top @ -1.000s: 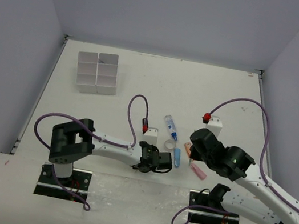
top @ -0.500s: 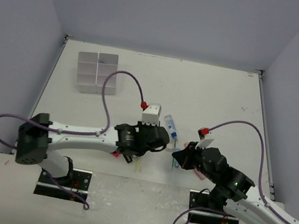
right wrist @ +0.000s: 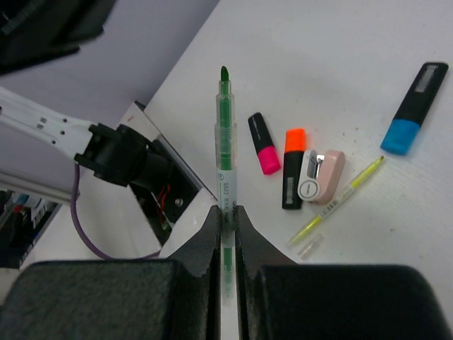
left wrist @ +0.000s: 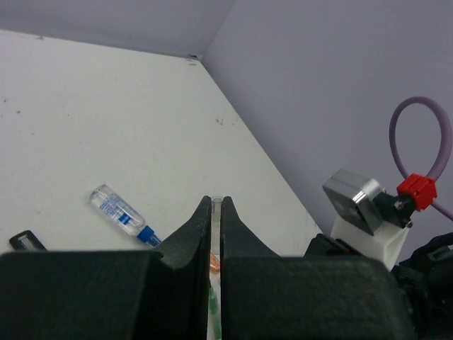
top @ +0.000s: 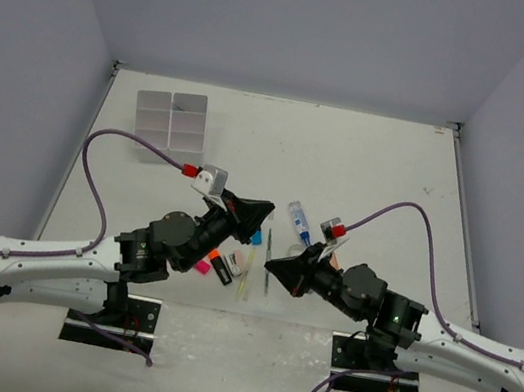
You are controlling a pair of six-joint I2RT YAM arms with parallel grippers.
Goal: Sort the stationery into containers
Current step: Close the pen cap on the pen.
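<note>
Both pinch items lengthwise: right end effector (right wrist: 226, 210) holds green pen (right wrist: 224, 142) tip-forward, left end effector (left wrist: 216, 210) a clear pen (left wrist: 216, 201) cap.

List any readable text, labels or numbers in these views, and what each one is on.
Nothing reads cleanly.
Green pen in the right gripper: dark barrel print, too small.
Blue-capped tube: blue label print, blurred.
Blue highlighter: grey label, blurred.
Thin clear item in the left gripper: no print visible.
</note>
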